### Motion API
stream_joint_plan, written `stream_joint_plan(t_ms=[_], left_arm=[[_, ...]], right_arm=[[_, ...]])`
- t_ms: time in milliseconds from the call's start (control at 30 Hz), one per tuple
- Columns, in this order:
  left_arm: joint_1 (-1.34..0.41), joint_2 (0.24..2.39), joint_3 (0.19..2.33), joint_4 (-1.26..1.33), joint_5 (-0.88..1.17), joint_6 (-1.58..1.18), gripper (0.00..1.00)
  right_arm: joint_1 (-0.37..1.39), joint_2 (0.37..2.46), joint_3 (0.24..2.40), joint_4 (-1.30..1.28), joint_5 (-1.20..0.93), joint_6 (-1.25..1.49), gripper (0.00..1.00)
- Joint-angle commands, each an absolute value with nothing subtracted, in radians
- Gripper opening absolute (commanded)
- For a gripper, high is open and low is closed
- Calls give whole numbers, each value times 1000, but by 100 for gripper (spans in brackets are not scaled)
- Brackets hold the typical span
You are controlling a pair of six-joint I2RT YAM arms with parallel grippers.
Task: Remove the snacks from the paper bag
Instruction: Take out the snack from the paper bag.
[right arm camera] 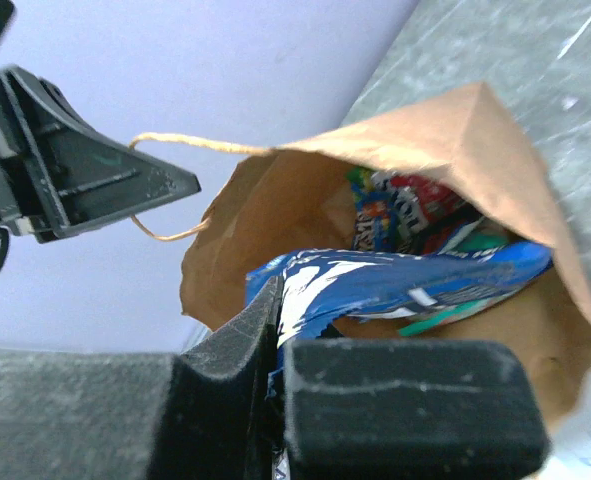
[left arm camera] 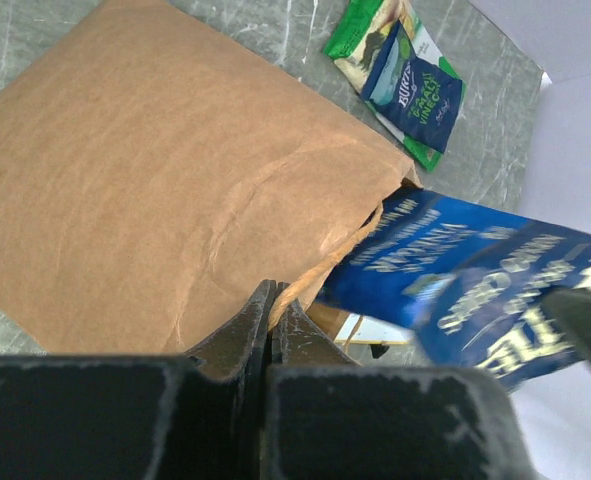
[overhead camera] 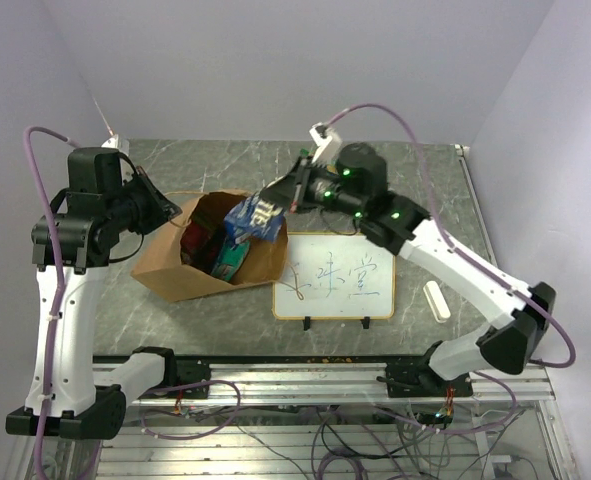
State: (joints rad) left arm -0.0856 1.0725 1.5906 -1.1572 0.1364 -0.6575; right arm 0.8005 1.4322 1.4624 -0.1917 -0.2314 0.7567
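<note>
snack packet (overhead camera: 257, 215) clamped in right claw (overhead camera: 287, 196) over paper bag (overhead camera: 170, 272); left claw (overhead camera: 171, 209) pinches its handle (right arm camera: 205, 146).

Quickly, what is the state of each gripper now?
Left gripper: closed on the string handle of the paper bag.
Right gripper: closed on a blue snack packet.

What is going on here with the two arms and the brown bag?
The robot is emptying the paper bag, which lies on the table. The left tool is shut on the bag's string handle. The right tool is shut on a blue packet, lifted at the bag's mouth. More snacks are inside the bag. A green packet and a dark blue packet lie on the table beside it.
</note>
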Motion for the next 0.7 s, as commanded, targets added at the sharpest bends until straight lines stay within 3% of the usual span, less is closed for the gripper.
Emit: stream_joint_plan(t_ms=[0,300,667], left_arm=[[-74,1078,1610,-1162,83,-637,7],[-74,1117,1620,-1170,68,-646,7],[-74,1151,1691,-1208,37,-640,7]], right_arm=[[676,1365,1511,-181,-300,641,0],[411,1481,1681,-376,-204,553,0],[140,1791,1830,-671,-285,474,0]])
